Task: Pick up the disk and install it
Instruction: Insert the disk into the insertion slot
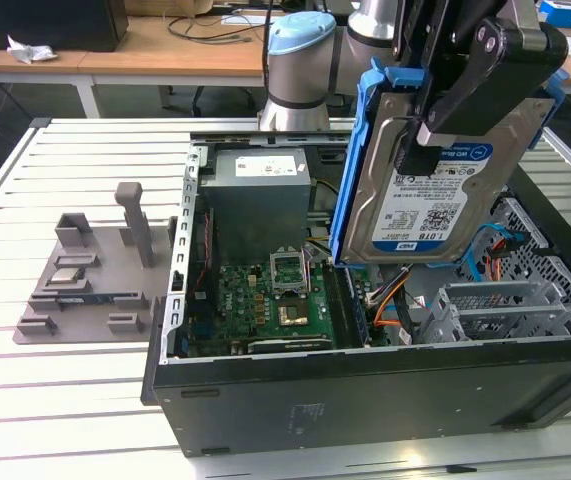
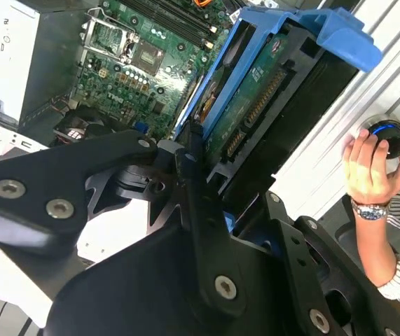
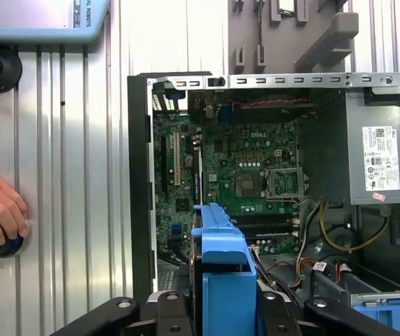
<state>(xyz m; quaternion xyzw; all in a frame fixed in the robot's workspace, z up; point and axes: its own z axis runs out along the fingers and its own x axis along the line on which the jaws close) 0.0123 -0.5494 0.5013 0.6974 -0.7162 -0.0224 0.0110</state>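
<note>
One of the two steps looks done: you have the disk (image 1: 420, 215) off the worktop (image 1: 75, 400) and in the air. It stands on edge above the open computer case (image 1: 365, 390), over the end toward the exterior view's right, with its label facing outward. By my reading the install is still to do. The disk is not seated in the grey drive bay (image 1: 510, 305) beneath it and touches nothing inside the case. Your tool (image 1: 430, 135) is clenched on the disk's upper part, with a black finger pressed across the labelled face. In the second wrist view the jaws pinch the blue-framed disk (image 2: 256, 91) from both sides. A hand (image 3: 0, 206) rests on a round knob beside the case.
</note>
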